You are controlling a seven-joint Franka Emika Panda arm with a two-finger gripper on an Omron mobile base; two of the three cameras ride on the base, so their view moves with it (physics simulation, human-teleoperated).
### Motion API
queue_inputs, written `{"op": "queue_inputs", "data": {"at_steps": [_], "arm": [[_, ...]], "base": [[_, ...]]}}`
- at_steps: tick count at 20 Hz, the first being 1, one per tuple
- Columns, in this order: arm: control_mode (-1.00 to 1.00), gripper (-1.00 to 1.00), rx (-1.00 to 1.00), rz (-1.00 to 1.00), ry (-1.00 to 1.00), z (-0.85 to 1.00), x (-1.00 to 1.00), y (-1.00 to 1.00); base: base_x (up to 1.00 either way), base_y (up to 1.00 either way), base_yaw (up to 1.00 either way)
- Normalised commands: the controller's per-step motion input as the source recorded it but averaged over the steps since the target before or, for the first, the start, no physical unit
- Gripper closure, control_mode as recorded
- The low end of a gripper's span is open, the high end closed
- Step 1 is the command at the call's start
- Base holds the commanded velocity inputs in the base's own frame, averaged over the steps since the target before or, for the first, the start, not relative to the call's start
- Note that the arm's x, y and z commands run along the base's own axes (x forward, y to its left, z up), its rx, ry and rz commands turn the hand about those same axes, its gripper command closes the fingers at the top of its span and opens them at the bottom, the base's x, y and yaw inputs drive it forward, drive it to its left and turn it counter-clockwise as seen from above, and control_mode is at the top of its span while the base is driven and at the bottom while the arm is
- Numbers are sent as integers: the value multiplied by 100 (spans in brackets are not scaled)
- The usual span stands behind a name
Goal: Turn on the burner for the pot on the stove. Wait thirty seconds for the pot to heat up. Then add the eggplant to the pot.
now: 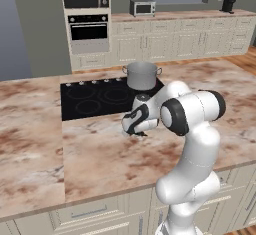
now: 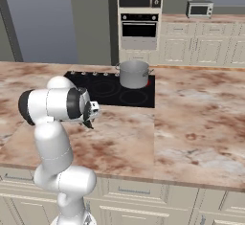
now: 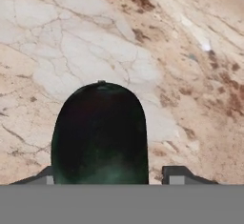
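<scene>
A dark, nearly black eggplant with a greenish sheen lies on the marble counter, close under the hand camera. My gripper straddles it. The left fingertip sits at its side and a thin gap shows at the right fingertip, so the jaws are not clamped. The base views show the gripper low over the counter, just in front of the black stove. The steel pot stands lidless at the stove's far right. A red glow of the burner shows beside its base.
The stove's silver knobs line its far edge. A wall oven and a toaster oven stand against the back wall. The marble counter runs wide to both sides, with its front edge near the arm's base.
</scene>
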Motion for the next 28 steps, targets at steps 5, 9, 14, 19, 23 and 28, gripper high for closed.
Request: {"op": "queue_inputs", "data": {"at_steps": [5,9,14,19,23,28], "arm": [[-100,100,0,0,-2,0,0,0],[-100,100,12,-9,-21,34,-14,-8],[-100,100,11,-12,-10,94,-26,-7],[-100,100,2,-14,1,100,-36,-1],[-100,100,0,-11,7,100,-44,0],[-100,100,0,-10,8,97,-81,0]], "base": [[0,0,0],[0,0,0],[0,0,0],[0,0,0],[0,0,0],[0,0,0]]}}
